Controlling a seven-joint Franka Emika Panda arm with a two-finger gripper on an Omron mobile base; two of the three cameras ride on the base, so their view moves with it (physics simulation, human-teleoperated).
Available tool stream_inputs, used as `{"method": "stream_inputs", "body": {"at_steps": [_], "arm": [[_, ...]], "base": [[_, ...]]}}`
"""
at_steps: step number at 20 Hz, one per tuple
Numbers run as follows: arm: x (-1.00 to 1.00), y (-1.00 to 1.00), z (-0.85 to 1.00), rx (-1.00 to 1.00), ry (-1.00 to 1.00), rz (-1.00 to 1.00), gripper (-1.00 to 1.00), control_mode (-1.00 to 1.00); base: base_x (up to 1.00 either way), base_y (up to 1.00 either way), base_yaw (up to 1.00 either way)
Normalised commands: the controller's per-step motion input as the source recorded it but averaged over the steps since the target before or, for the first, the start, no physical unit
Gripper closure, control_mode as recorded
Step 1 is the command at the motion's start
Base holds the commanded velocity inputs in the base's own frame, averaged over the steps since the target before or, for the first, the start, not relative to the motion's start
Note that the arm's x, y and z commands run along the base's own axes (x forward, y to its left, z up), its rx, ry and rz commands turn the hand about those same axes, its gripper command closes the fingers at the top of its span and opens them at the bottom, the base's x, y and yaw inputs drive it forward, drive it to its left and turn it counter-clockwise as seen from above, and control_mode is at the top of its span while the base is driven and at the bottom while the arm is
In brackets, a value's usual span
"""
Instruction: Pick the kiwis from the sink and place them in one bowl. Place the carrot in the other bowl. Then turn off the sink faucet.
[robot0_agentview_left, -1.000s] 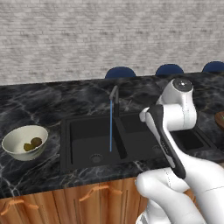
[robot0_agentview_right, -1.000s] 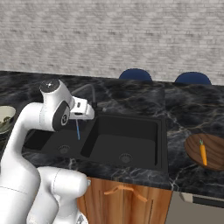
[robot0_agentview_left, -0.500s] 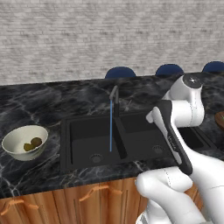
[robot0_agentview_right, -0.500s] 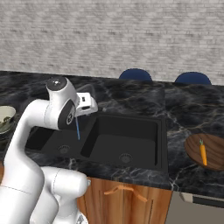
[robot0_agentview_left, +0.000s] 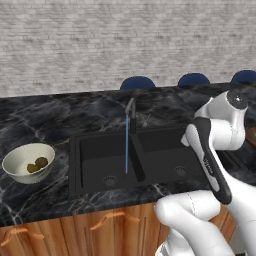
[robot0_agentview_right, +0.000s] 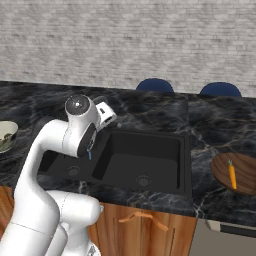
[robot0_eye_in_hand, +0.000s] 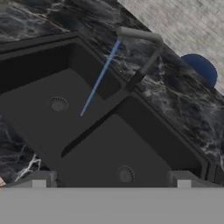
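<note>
Arm: we see the white arm folded high above the sink (robot0_agentview_left: 150, 160), elbow raised, forearm angled down toward the basins.
Tool: our tool (robot0_eye_in_hand: 111, 177) hangs over the right basin with its fingertips (robot0_eye_in_hand: 41, 178) set wide apart and nothing between them.
Table: a black marble table (robot0_agentview_left: 40, 117) carries the sink; wooden cabinet fronts run below it and a grey brick wall rises behind.
Faucet: the sink faucet (robot0_agentview_left: 131, 112) stands at the divider, a thin blue stream falling into the left basin.
Kiwis: both kiwis (robot0_agentview_left: 37, 165) lie in the off-white bowl (robot0_agentview_left: 20, 159), left of the sink.
Carrot: the carrot (robot0_agentview_right: 232, 175) lies in the brown bowl (robot0_agentview_right: 220, 167), right of the sink.
Around: blue chairs (robot0_agentview_left: 137, 82) show behind the table.
</note>
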Motion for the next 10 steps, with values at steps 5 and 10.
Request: {"method": "stream_inputs", "body": {"at_steps": [5, 10], "arm": [[0.13, -0.17, -0.17, -0.19, -0.25, 0.34, -1.00, -1.00], [0.13, -0.01, -0.05, -0.04, -0.11, 0.22, -1.00, -1.00]], "base": [[0.00, 0.00, 0.00], [0.00, 0.00, 0.00]]}}
